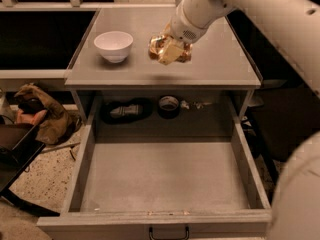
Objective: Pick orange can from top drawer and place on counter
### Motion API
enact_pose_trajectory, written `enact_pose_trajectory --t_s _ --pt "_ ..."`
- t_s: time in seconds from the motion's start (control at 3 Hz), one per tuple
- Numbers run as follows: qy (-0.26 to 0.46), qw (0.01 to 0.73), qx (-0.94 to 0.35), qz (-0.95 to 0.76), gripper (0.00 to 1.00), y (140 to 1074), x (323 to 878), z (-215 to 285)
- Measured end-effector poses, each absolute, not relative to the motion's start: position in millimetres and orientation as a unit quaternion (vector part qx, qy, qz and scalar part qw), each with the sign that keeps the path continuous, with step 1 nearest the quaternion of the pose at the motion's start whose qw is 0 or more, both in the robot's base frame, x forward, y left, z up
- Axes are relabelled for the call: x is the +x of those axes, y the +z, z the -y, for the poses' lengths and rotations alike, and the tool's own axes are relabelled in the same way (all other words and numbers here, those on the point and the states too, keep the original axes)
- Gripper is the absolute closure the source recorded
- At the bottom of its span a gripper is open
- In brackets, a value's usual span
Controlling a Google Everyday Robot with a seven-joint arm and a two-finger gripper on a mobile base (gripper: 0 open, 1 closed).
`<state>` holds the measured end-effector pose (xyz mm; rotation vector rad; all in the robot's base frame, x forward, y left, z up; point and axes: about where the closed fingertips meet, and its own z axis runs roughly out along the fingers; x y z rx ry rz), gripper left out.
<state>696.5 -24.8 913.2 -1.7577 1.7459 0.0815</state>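
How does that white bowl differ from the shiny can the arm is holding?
The white bowl is plain white; the orange can is shiny orange-gold and crinkled. The bowl stands free on the counter; the can is clamped in the gripper beside it. Both are at the counter, not in the top drawer.

This looks like a workshop or test room. The gripper [170,51], clasping the can [156,45], hangs over a plain grey counter [220,59], with a bare open drawer [165,174] below the jaws. A tape roll [168,106] and dark clutter [125,110] lie under the counter beneath the jaws, a bowl [113,45] sits to their left, and a brown heap [47,115] lies on the speckled floor [45,169] far left and lower.
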Motion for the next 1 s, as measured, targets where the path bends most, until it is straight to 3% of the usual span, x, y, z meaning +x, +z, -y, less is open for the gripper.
enact_pose_trajectory --t_s 0.67,1.0 --pt "0.027 0.312 -0.654 -0.689 1.00 847 732 40" --pt "0.027 0.312 -0.654 -0.689 0.83 849 732 40"
